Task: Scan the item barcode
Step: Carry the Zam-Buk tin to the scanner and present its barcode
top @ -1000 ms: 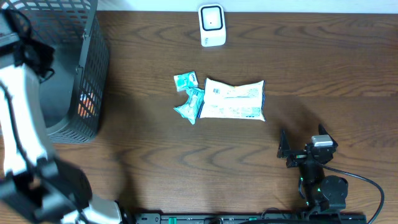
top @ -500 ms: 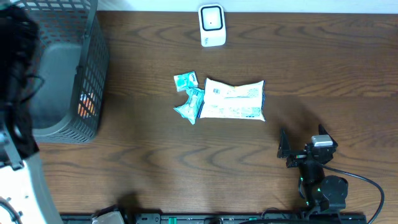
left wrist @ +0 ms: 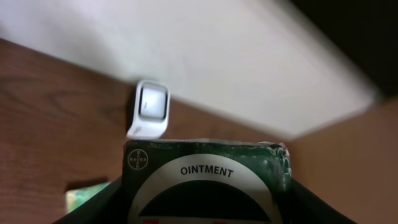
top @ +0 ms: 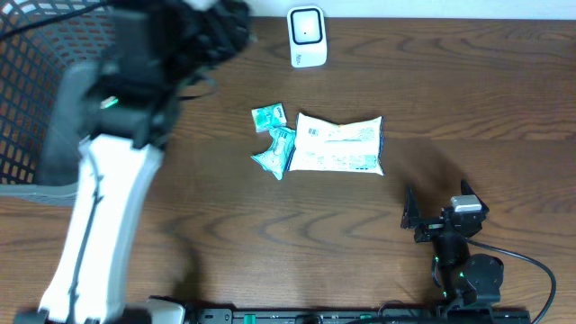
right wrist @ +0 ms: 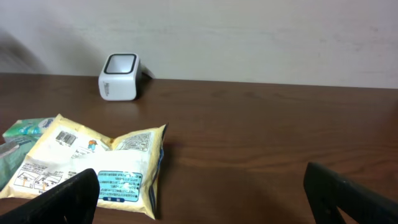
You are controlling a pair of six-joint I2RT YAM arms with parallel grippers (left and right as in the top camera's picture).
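At twelve o'clock on the wooden table (top: 486, 90), close to the far edge, a small white barcode scanner (top: 306, 37) stands with its window facing up. From the left wrist camera, the left gripper (left wrist: 206, 208) pinches a dark green ointment box (left wrist: 208, 169) between its dark fingers (left wrist: 93, 208). The box's printed top, with the word OINTMENT, fills the lower frame, and the scanner stands beyond it toward eleven o'clock, apart from the box. In the overhead view the left arm (top: 99, 207) is a blurred white streak from seven o'clock up to about eleven, its dark wrist end just left of the scanner. A grey wire basket (top: 27, 117) sits at ten o'clock.

Near the table's centre lies a white and yellow snack pouch (top: 337, 144), flat, label side up. Two small teal packets (top: 273, 135) lie just beside its nine o'clock edge, the lower one touching it.

The right gripper (top: 436, 214) rests at five o'clock, jaws spread wide with nothing between them, well apart from the pouch.
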